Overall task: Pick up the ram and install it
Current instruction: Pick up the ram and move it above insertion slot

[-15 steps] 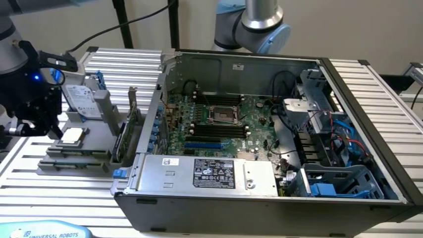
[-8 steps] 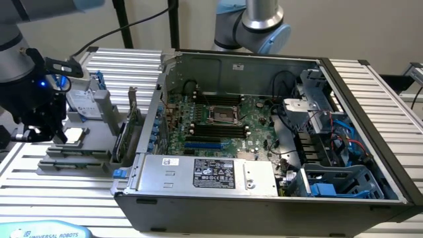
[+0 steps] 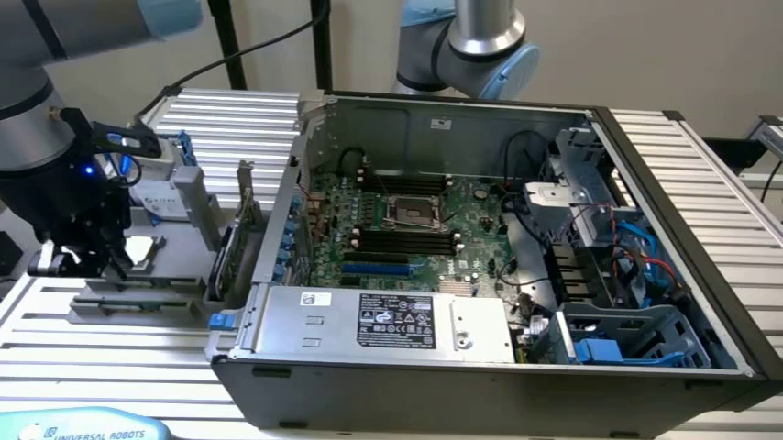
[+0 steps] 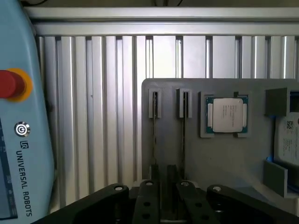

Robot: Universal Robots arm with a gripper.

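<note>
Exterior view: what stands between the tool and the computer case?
In the exterior view, an upright card with a metal bracket stands between the tool and the case, on the gray tray.

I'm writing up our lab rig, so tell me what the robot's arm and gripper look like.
The arm has silver-grey tubular segments and light blue joint caps. Its wrist end is black with a small glowing blue light, and a black cable leads toward it. The gripper is black, built of bolted links.
</note>
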